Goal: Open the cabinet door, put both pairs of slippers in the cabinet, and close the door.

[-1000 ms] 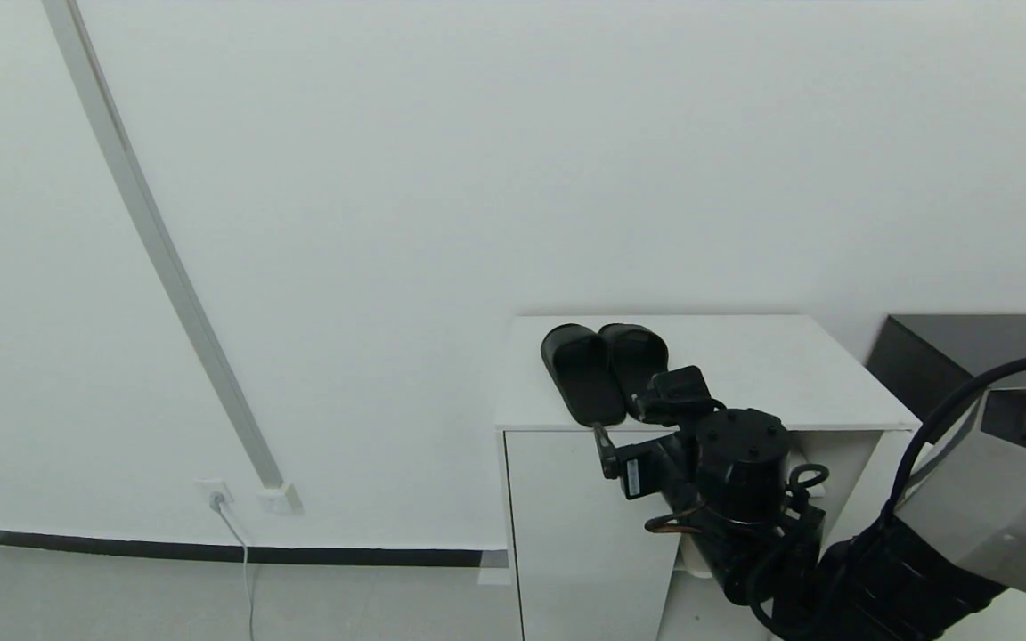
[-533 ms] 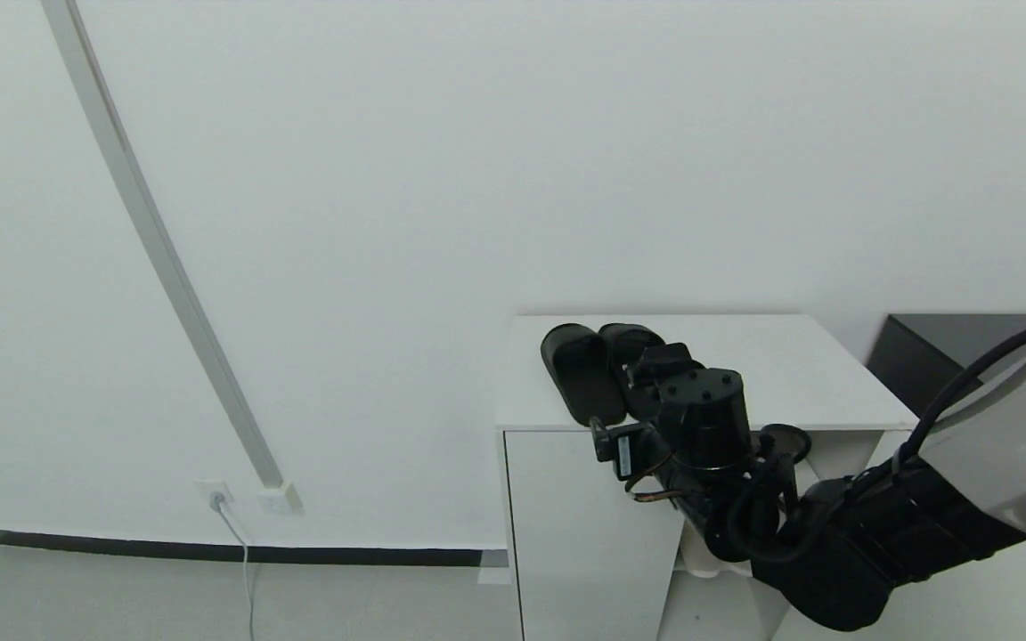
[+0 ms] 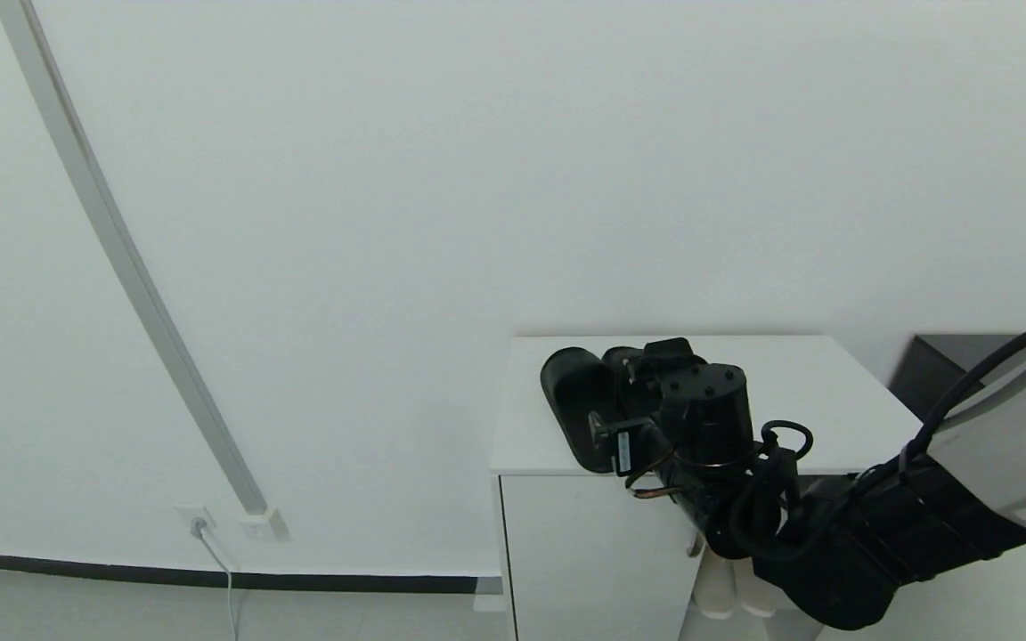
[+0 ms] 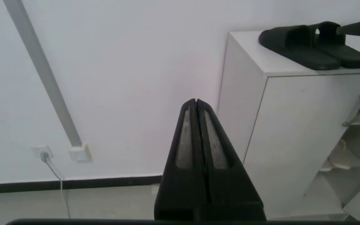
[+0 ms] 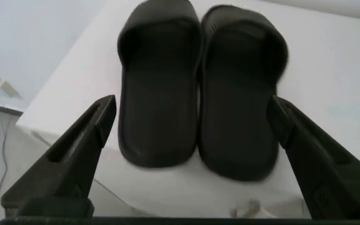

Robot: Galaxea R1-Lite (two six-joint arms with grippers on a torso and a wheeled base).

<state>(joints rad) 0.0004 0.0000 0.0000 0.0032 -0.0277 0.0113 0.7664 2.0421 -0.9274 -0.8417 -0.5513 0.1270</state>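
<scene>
A pair of black slippers [image 3: 577, 405] [image 5: 199, 87] [image 4: 317, 47] lies side by side on the front left part of the white cabinet's top [image 3: 798, 392]. My right gripper [image 3: 624, 392] [image 5: 192, 147] hangs just above their heel ends, open wide, one finger [image 5: 74, 156] outside each slipper. The cabinet [image 4: 292, 125] has its left door panel [image 3: 584, 561] shut. Its right side stands open, with pale slipper-like shapes [image 3: 727, 588] on a low shelf. My left gripper [image 4: 195, 137] is shut on nothing, held low and left of the cabinet.
A grey cable duct [image 3: 121, 258] runs down the white wall to a socket with a cord [image 3: 201, 525]. A dark piece of furniture [image 3: 932, 356] stands right of the cabinet. Bare floor lies left of the cabinet.
My right arm has pushed forward from the cabinet's front edge until the open gripper sits over the black slippers. I have moved a little closer to the cabinet, shifting the whole picture.
</scene>
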